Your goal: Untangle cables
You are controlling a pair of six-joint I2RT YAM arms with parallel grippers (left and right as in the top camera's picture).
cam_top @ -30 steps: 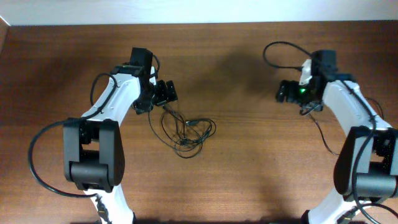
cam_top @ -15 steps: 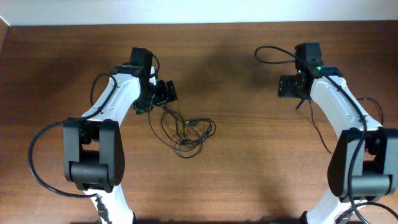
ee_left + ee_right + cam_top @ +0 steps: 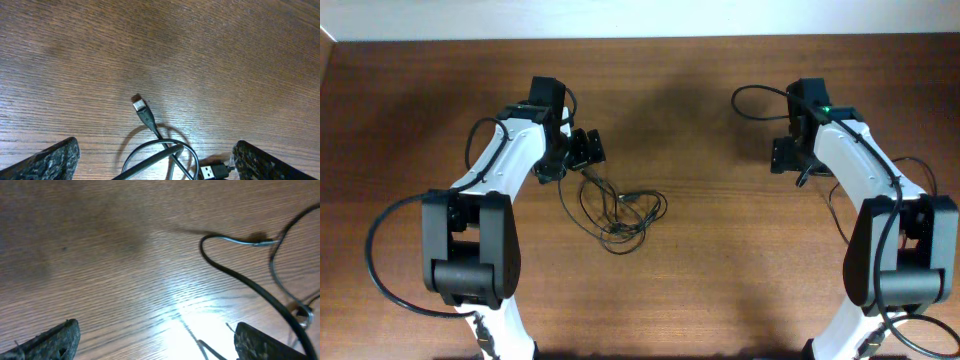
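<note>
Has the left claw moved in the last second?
No. The left claw stays at the upper end of the cables, with the same gap to the table's far edge.

Cables (image 3: 620, 212): overhead, we are finding the knot too small to trace strand by strand. Left wrist: the lower edge is cropping the loop and the left fingers (image 3: 47, 161). Right wrist: blur is softening everything; the right fingers (image 3: 50, 341) are running off-frame.

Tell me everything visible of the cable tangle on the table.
The cables are thin black wires lying in loose overlapping loops on the wooden table, left of centre. One strand ends in a small metallic plug tip, flat on the wood. The left gripper hangs open over the upper end; no grip shows.
</note>
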